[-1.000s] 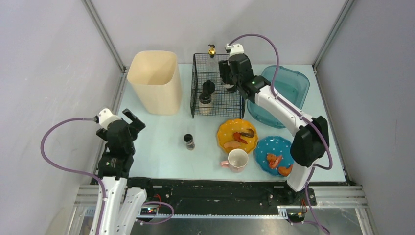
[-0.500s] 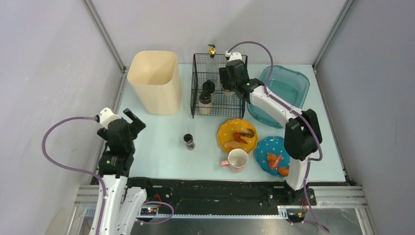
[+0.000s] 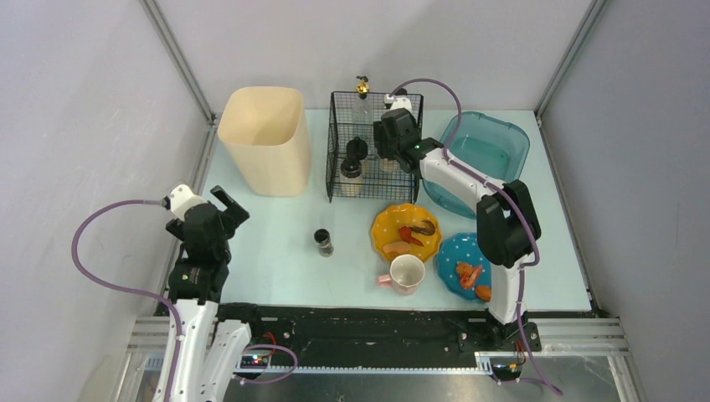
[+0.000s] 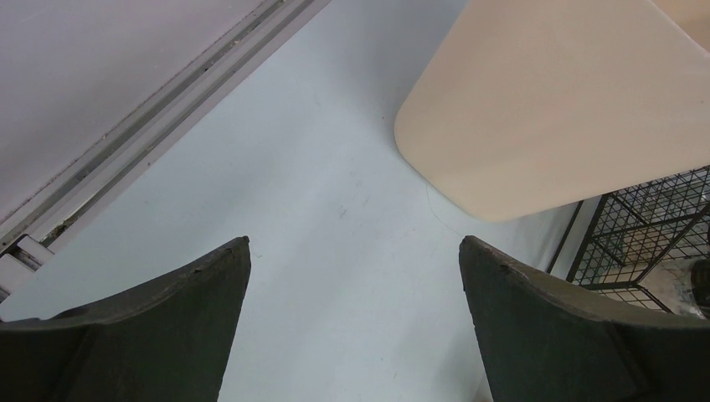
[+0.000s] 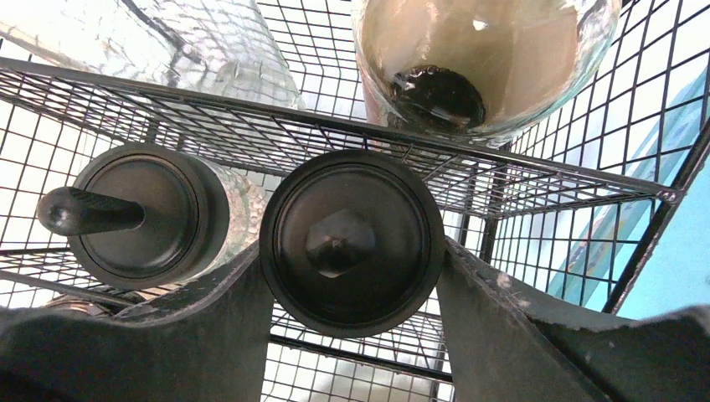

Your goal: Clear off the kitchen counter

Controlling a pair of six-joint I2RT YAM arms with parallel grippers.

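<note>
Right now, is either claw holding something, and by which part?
Yes. The right claw grips a jar by the sides of its round black lid, in the wire basket. The left claw is open and empty.

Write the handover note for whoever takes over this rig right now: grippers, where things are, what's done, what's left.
Left gripper: open, empty, over bare kitchen counter near the cream bin.
Right gripper: shut on a black-lidded jar at the wire basket; cannot tell if it is set down.
Done: a grinder stands in the basket.
Left: release the jar. On the counter sit a small jar, a pink mug, an orange plate and a blue plate, both plates with food scraps. The teal tub sits right of the basket.
</note>
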